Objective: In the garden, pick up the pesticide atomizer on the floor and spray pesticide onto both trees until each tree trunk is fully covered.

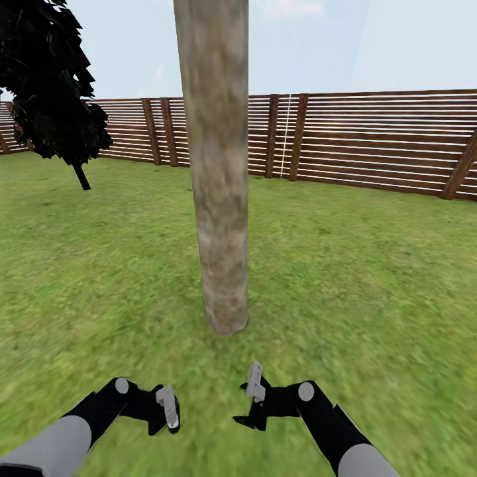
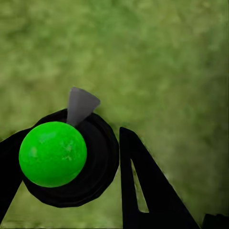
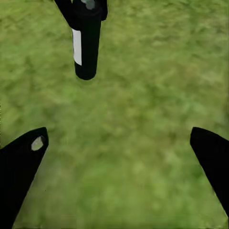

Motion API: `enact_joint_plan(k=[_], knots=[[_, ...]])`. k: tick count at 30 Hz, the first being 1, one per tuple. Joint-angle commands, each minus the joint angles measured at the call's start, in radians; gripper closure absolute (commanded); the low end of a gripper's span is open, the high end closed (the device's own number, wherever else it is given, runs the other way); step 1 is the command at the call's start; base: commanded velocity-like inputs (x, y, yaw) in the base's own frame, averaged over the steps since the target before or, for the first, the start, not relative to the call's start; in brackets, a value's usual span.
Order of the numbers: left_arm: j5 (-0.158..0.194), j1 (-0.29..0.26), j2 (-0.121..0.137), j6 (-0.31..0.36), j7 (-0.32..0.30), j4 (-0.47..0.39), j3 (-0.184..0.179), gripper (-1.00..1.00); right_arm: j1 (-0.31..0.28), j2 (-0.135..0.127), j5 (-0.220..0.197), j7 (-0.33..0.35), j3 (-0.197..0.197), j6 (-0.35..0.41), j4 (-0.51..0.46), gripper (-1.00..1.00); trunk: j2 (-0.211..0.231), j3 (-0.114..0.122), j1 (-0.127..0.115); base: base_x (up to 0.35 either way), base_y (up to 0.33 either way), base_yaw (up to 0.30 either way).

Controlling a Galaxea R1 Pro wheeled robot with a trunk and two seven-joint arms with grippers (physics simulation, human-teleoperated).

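The tree trunk [image 1: 218, 165] rises from the lawn [image 1: 371, 278] straight ahead of me, just beyond both my jaws. My left jaws [image 1: 167, 412] are clenched on the atomizer [image 2: 53, 153], its green ball top and grey nozzle showing over the grass. My right jaws [image 1: 254, 405] hang released and empty. The fence [image 1: 371, 142] runs behind.
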Motion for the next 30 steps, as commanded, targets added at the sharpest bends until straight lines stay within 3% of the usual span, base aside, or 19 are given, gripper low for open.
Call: enact_joint_plan(k=[1,4,6,7,9,10,11,12,13,15,16,19,20,21,23,24,27,30], knots=[[-0.008,0.000,0.025,-0.010,0.000,-0.002,0.003,1.00,0.000,0.000,0.011,0.001,-0.001,-0.007,0.000,-1.00,0.000,-0.001,0.000,0.000,0.000,0.000],[-0.008,0.000,0.080,-0.012,0.002,-0.001,0.001,1.00,0.000,-0.005,0.012,-0.004,-0.006,-0.010,0.002,-1.00,0.000,-0.001,0.000,0.000,0.000,0.000],[-0.007,0.000,0.100,-0.008,0.016,0.000,0.004,1.00,0.000,-0.018,0.013,-0.010,-0.008,-0.011,0.003,-1.00,0.000,-0.001,0.000,0.000,0.000,0.000],[-0.005,0.000,0.103,-0.005,0.035,0.000,0.007,1.00,0.001,-0.031,0.013,-0.016,-0.009,-0.011,0.005,-1.00,0.000,-0.001,0.000,0.000,0.000,0.000],[0.001,0.000,0.106,0.000,0.122,0.001,0.012,1.00,0.003,-0.086,0.010,-0.071,-0.023,-0.011,0.025,-1.00,0.000,-0.001,0.000,0.000,0.000,0.000],[0.007,0.000,0.106,0.002,0.195,0.008,0.016,1.00,0.004,-0.120,0.005,-0.141,-0.055,-0.011,0.068,-1.00,0.000,-0.001,0.000,0.000,0.000,0.000],[0.023,0.000,0.102,0.003,0.264,0.029,0.034,1.00,0.004,-0.140,-0.001,-0.227,-0.112,-0.012,0.130,-1.00,0.000,-0.001,0.000,0.000,0.000,0.000],[0.042,0.000,0.099,0.003,0.310,0.047,0.058,1.00,0.004,-0.148,-0.003,-0.293,-0.166,-0.012,0.175,-1.00,0.000,-0.001,0.000,0.000,0.000,0.000],[0.072,0.000,0.094,0.003,0.371,0.073,0.096,1.00,0.004,-0.156,-0.005,-0.390,-0.248,-0.012,0.234,-1.00,0.000,-0.001,0.000,0.000,0.000,0.000],[0.127,0.000,0.082,0.005,0.449,0.099,0.153,1.00,0.005,-0.161,-0.005,-0.545,-0.342,-0.013,0.308,-1.00,0.000,-0.001,0.000,0.000,0.000,0.000],[0.166,0.000,0.070,0.013,0.504,0.109,0.188,1.00,0.006,-0.162,-0.006,-0.671,-0.385,-0.014,0.358,-1.00,0.000,-0.001,0.000,0.000,0.000,0.000],[0.229,0.000,0.040,0.091,0.611,0.116,0.238,1.00,0.014,-0.163,-0.012,-0.933,-0.421,-0.029,0.440,-1.00,0.000,-0.001,0.000,0.000,0.000,0.000],[0.260,0.000,0.022,0.149,0.650,0.114,0.254,1.00,0.020,-0.163,-0.028,-1.038,-0.428,-0.052,0.468,-1.00,0.000,-0.001,0.000,0.000,0.000,0.000],[0.299,-0.001,-0.004,0.227,0.681,0.109,0.265,1.00,0.024,-0.163,-0.070,-1.137,-0.433,-0.085,0.492,-1.00,0.000,-0.001,0.000,0.000,0.000,0.000],[0.338,-0.003,-0.027,0.327,0.706,0.104,0.269,1.00,0.027,-0.164,-0.158,-1.197,-0.434,-0.106,0.506,-1.00,0.000,-0.001,0.000,0.000,0.000,0.000],[0.345,-0.004,-0.030,0.351,0.711,0.103,0.269,1.00,0.029,-0.164,-0.182,-1.204,-0.434,-0.109,0.508,-1.00,0.000,-0.001,0.000,0.000,0.000,0.000],[0.357,-0.005,-0.035,0.391,0.717,0.068,0.272,1.00,0.050,-0.162,-0.221,-1.208,-0.433,-0.115,0.510,-1.00,0.000,-0.001,0.000,0.000,0.000,0.000],[0.359,-0.005,-0.042,0.399,0.718,0.041,0.271,1.00,0.054,-0.157,-0.225,-1.208,-0.431,-0.115,0.511,-1.00,0.000,-0.001,0.000,0.000,0.000,0.000]])
